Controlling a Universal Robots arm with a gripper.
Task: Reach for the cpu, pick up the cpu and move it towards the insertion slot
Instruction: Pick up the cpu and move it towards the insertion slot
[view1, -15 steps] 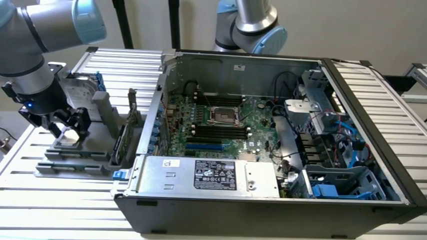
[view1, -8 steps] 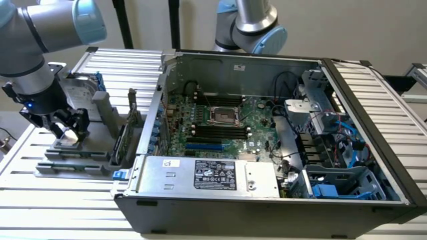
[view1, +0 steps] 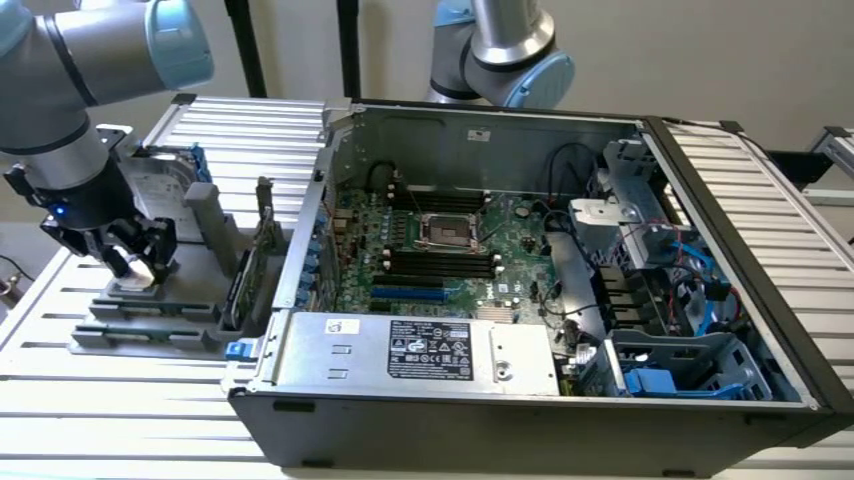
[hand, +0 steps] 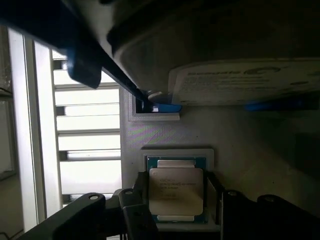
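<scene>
The gripper (hand: 176, 212) is low over the cpu (hand: 176, 192), straddling it. Whether it has closed on the chip I cannot tell. The cpu lies flat in its pale nest (hand: 177, 151), label up and not yet lifted, so I judge the step in hand to be the end of the reach or the start of the pick. Just beyond the nest a hard drive (hand: 245, 82) stands on edge on the same grey fixture (view1: 147, 325), close over the gripper (view1: 134, 262). The next move likely calls for a firm, square hold and a straight lift clear of the nest and the drive. Well apart, toward the exterior view's right, sits the open case (view1: 534, 425). The slot (view1: 447, 232) is on its green board (view1: 514, 225), bare and waiting.
</scene>
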